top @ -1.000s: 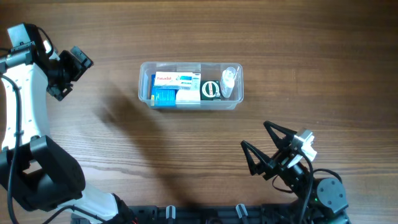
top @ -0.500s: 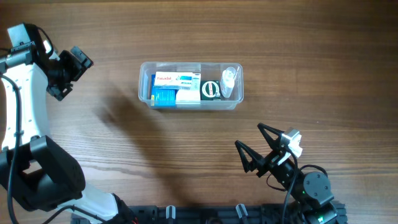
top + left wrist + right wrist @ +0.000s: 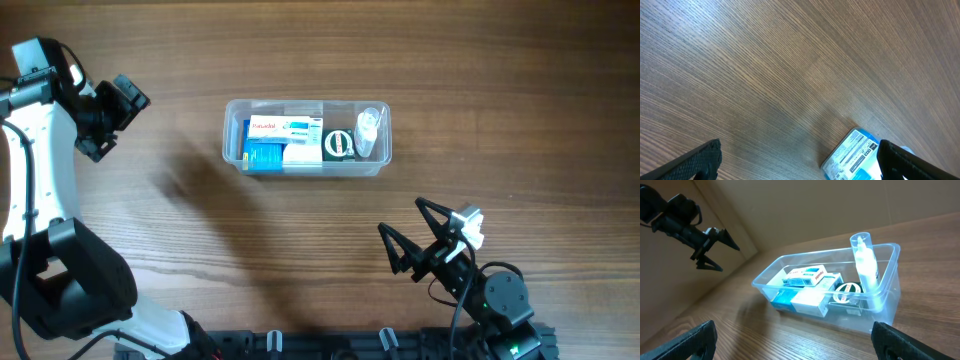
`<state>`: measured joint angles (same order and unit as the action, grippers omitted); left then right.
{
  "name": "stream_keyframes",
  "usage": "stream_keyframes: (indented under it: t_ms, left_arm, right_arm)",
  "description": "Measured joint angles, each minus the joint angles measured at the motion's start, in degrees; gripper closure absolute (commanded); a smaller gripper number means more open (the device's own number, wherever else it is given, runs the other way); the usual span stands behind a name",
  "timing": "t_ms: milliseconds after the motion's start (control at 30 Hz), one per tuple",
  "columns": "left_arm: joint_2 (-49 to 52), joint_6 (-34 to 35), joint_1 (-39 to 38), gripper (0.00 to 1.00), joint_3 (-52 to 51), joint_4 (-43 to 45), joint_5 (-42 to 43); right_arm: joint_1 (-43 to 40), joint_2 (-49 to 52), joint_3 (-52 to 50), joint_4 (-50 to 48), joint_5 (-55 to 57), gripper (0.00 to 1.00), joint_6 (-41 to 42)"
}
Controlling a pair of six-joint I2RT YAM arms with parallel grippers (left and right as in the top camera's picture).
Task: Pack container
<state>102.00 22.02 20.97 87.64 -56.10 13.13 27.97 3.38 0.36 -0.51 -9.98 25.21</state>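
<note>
The container lies mid-table, holding boxes and a bottle. Nearest, the right gripper hangs spread and empty; farther off at the left, the left gripper does too. Packing looks finished, so any move should keep well clear of the rim.

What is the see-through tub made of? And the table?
The container looks like clear, smooth plastic: the boxes show through its walls. The table looks like wood or wood-look laminate, matte, with brown grain lines.
</note>
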Motion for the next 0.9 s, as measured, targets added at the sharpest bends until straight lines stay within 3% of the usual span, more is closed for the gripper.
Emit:
stream_keyframes:
  t_ms: [233,667,800,900]
  left_arm:
    - [0.00,0.00,0.00,0.00,0.00,0.00,0.00]
    - [0.00,0.00,0.00,0.00,0.00,0.00,0.00]
    - [0.00,0.00,0.00,0.00,0.00,0.00,0.00]
    - [0.00,0.00,0.00,0.00,0.00,0.00,0.00]
  right_arm:
    - [-0.72,-0.35,0.00,0.00,0.00,0.00,0.00]
    - [-17.62,-2.23,0.00,0.02,0.63,0.00,0.00]
    - [-21.11,-2.23,0.00,0.44,4.15,0.00,-2.84]
    - [-21.44,-2.23,0.00,0.48,5.35,0.00,-9.46]
